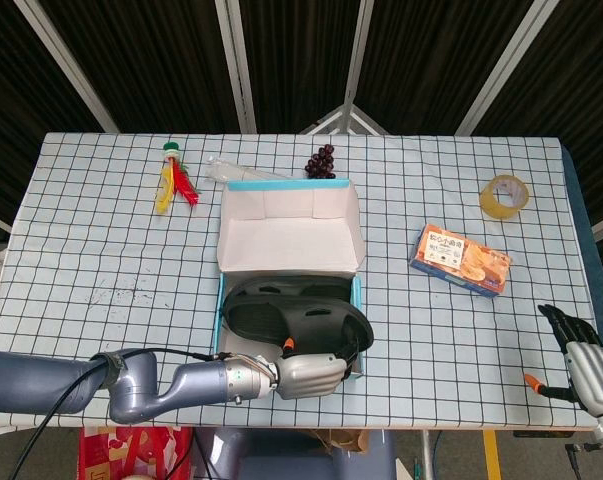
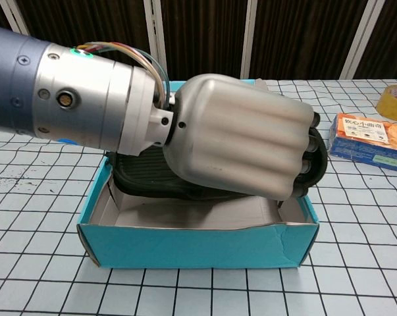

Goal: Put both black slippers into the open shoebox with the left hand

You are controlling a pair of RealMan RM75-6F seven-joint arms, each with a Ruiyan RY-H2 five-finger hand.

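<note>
From the head camera, the left hand (image 1: 306, 373) is raised at the near end of the open shoebox (image 1: 357, 297), its silver back turned up and its fingers curling around the near edge of a black slipper (image 1: 293, 312). The slipper is being held over the box's teal tray, spanning it from wall to wall. Whether a second slipper is lying under it cannot be told from here. The box's lid (image 1: 290, 232) is standing open on the far side, showing its pale inside. The right hand (image 1: 581, 365) is resting at the table's near right corner, well apart from the box, with its dark fingers spread and nothing in them. Farther off on the checked table (image 1: 101, 240) are lying a roll of tape (image 1: 504, 194), an orange snack packet (image 1: 460, 259), a bunch of dark grapes (image 1: 320, 161) just beyond the lid, and a red and yellow toy (image 1: 173, 179).

From the chest camera, the left hand (image 2: 241, 145) is filling the middle of the picture, clasping the black slipper (image 2: 145, 171) from above with its fingertips wrapping over the right end. The slipper is being held over the shoebox (image 2: 198, 245), its ribbed sole showing under the wrist. The box's grey cardboard floor is showing in front of the slipper. The snack packet (image 2: 372, 139) is lying to the right of the box.
</note>
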